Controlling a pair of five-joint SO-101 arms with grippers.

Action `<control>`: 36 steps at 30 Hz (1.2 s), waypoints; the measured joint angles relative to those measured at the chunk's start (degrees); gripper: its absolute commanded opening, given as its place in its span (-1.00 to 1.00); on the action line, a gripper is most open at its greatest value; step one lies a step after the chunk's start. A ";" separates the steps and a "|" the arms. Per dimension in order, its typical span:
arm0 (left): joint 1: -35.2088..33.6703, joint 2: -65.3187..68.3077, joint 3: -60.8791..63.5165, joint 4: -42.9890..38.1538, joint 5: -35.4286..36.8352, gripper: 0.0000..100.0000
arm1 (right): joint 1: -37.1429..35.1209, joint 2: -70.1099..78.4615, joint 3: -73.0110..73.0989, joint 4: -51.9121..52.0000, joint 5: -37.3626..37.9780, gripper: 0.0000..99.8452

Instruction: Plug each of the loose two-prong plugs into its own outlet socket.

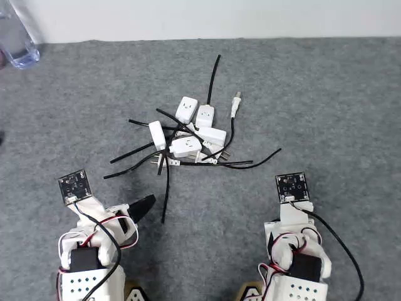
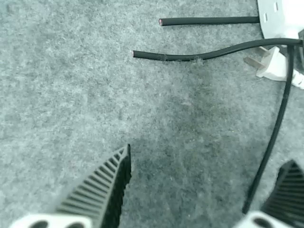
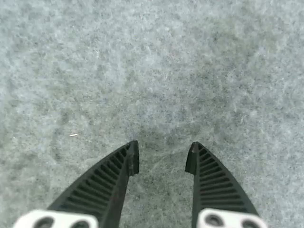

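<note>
At the centre of the high view, on the grey tabletop, sockets and two-prong plugs lie tangled in black cords. The left pincer gapes wide, with a white plug at the upper right of its view. The right pincer is parted over bare tabletop.

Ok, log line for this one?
left gripper: open, empty, beside black cable | right gripper: open, empty, over carpet | plug-and-socket pile: tangled, ahead
</note>
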 measured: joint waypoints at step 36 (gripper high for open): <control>-0.26 0.00 0.62 -36.40 0.00 -0.10 | 0.00 0.00 0.00 -26.20 -0.26 -0.64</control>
